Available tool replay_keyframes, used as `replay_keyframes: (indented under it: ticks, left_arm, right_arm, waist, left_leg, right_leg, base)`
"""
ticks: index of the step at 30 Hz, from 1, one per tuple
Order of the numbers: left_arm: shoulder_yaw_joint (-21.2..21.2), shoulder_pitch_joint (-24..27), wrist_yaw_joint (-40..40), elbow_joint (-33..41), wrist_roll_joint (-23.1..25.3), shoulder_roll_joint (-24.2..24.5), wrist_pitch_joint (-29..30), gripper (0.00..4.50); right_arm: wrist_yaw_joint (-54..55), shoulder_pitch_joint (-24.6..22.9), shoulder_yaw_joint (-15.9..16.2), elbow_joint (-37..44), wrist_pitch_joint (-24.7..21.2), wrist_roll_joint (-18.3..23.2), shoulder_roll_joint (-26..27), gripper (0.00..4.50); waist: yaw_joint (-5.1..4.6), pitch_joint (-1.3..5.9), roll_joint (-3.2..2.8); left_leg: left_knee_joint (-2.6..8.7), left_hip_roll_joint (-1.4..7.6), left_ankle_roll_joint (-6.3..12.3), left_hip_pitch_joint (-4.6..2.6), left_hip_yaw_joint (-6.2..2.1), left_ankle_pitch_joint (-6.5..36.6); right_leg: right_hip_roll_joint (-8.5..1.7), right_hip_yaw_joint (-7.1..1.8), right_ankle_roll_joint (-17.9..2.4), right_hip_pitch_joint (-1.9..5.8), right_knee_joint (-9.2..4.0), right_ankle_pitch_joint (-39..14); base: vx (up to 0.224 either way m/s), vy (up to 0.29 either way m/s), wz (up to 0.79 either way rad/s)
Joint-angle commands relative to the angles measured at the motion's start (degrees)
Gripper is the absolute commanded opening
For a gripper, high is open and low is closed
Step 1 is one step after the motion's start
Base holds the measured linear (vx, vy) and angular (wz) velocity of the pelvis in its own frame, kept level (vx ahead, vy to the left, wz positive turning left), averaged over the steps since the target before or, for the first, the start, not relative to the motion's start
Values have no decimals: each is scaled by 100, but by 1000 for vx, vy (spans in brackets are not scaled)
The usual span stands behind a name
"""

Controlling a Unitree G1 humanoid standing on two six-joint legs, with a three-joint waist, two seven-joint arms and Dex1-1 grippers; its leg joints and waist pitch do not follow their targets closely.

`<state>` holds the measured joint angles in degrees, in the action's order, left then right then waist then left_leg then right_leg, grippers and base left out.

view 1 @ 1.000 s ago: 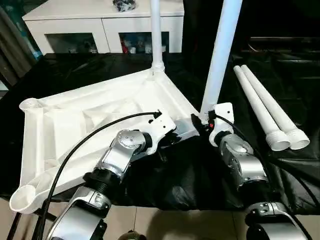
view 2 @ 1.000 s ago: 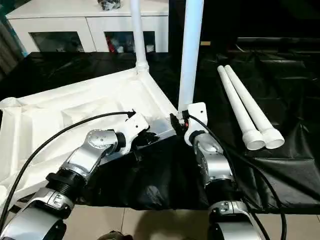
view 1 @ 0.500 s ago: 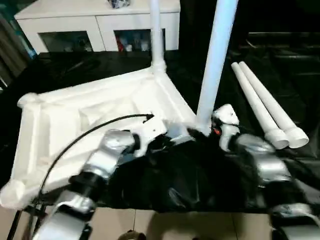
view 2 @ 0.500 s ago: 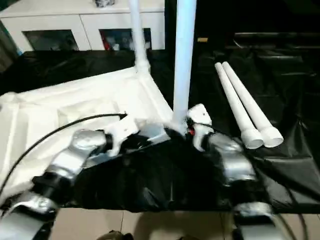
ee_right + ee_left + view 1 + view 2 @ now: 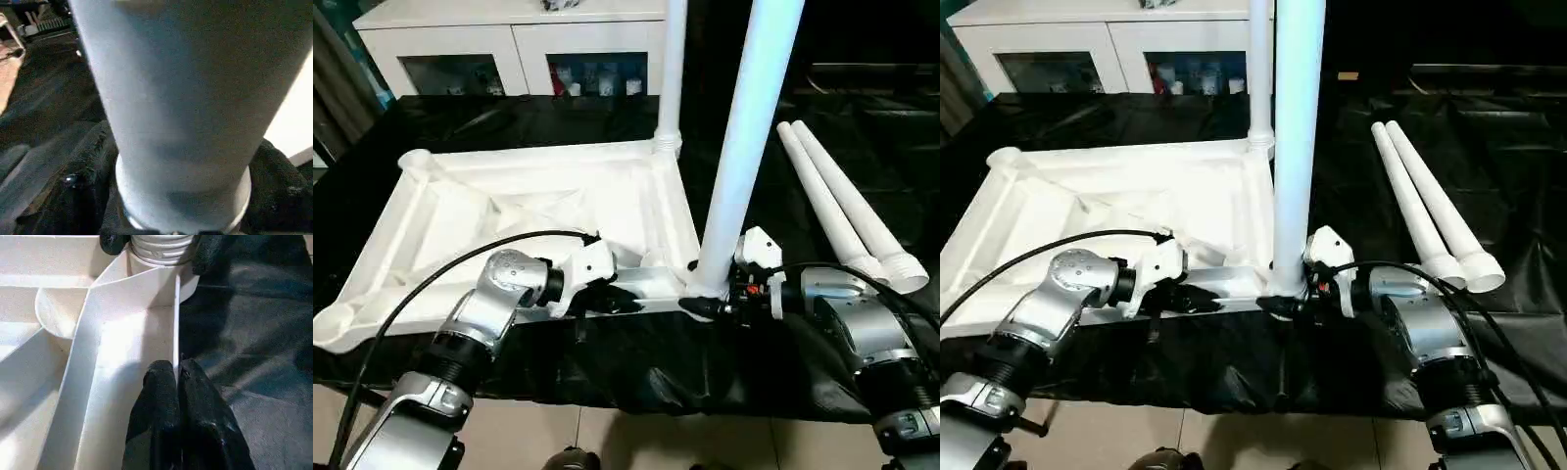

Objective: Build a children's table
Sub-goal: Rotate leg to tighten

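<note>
Four legs: two upright (image 5: pixel 749 147) in the top's (image 5: pixel 509 211) right-hand sockets, cut off above; two loose (image 5: pixel 847 206) at right. Left gripper (image 5: pixel 177 377) pinches the top's rim; right gripper (image 5: pixel 710 305) clamps the near leg's base.

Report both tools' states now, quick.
Left tool: shut on the tabletop rim.
Right tool: shut on the upright leg at its base.
</note>
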<state>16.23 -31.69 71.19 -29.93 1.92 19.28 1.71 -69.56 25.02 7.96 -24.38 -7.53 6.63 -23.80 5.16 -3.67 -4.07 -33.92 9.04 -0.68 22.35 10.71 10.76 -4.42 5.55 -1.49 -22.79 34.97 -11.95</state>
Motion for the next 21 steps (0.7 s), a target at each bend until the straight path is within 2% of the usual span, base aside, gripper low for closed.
replay_keyframes:
  ticks: [1,5,6,7,8,10,11,12,15,16,17,18,19,21]
  left_arm:
    - [54,-118,-127,-42,-39,-97,-8,0]
    - [11,-96,-235,-23,-58,-154,57,0]
    - [-6,-91,-430,-35,-19,-225,90,0]
    - [-32,-128,-946,-149,140,-393,201,0]
    - [-41,-149,-1192,-208,215,-490,224,0]
    - [-53,-184,-1660,-280,327,-721,349,0]
    - [-46,-206,-1920,-309,385,-883,420,0]
    - [-46,-206,-1923,-309,386,-885,420,0]
    - [-20,-275,-2333,-373,477,-1198,563,0]
    - [-21,-311,-2502,-416,500,-1328,622,0]
    - [-24,-343,-2629,-441,508,-1444,693,0]
    - [-15,-359,-2683,-455,518,-1504,706,0]
    - [6,-394,-2810,-490,569,-1634,726,0]
    - [26,-408,-2886,-493,622,-1756,729,0]
  right_arm:
    - [-546,-104,664,283,-149,98,194,297]
    - [-355,-162,572,309,-189,137,309,282]
    - [-39,-169,440,240,-180,145,459,279]
    - [555,-163,171,92,-226,203,770,279]
    - [882,-147,69,15,-346,195,917,278]
    - [1621,-138,-65,-161,-304,44,1213,277]
    - [2050,-152,-145,-245,-252,-17,1418,276]
    - [2055,-152,-146,-245,-252,-18,1420,276]
    - [2888,-148,-284,-445,-339,-126,1826,276]
    - [3241,-133,-303,-544,-364,-217,1974,276]
    - [3638,-108,-320,-641,-410,-344,2114,276]
    - [3844,-85,-321,-705,-408,-412,2197,276]
    - [4262,-35,-328,-812,-376,-563,2395,276]
    - [4660,29,-368,-910,-268,-677,2603,276]
  waist:
    - [20,360,134]
    - [29,380,123]
    - [29,383,119]
    - [24,371,100]
    - [8,360,101]
    - [-27,334,87]
    - [-40,315,90]
    - [-50,296,97]
    - [-78,255,90]
    - [-99,244,95]
    - [-89,244,56]
    - [-115,249,90]
    - [-125,248,66]
    - [-149,243,75]
  left_leg:
    - [339,501,816,-70,-202,565]
    - [319,498,869,-67,-201,465]
    - [316,495,867,-69,-200,452]
    - [327,503,823,-71,-202,499]
    - [342,504,772,-79,-201,585]
    - [392,505,487,-114,-217,939]
    - [410,502,413,-121,-219,1071]
    - [428,497,271,-160,-222,1293]
    - [476,494,93,-211,-233,1694]
    - [498,496,8,-225,-245,1776]
    - [500,487,-36,-238,-260,1799]
    - [504,472,-54,-223,-259,1805]
    - [508,479,-64,-235,-251,1798]
    - [516,468,-58,-219,-264,1855]
  right_leg:
    - [-565,-366,-1356,298,-388,-517]
    - [-566,-363,-1373,305,-369,-379]
    - [-564,-361,-1378,304,-368,-371]
    - [-573,-367,-1385,286,-388,-450]
    - [-565,-363,-1387,277,-406,-568]
    - [-575,-372,-1287,275,-474,-1150]
    - [-577,-375,-1250,274,-506,-1350]
    - [-594,-381,-1149,268,-557,-1761]
    - [-588,-406,-954,250,-622,-2316]
    - [-597,-416,-908,237,-641,-2428]
    - [-608,-414,-882,242,-642,-2472]
    - [-600,-417,-848,253,-650,-2459]
    - [-597,-430,-850,223,-653,-2398]
    - [-600,-426,-835,240,-653,-2404]
  base:
    - [0,0,0]
    - [0,0,0]
    - [0,0,0]
    - [0,0,0]
    - [0,0,0]
    - [0,0,0]
    - [0,0,0]
    - [0,0,0]
    - [0,0,0]
    - [0,0,0]
    - [0,0,0]
    - [0,0,0]
    - [0,0,0]
    - [0,0,0]
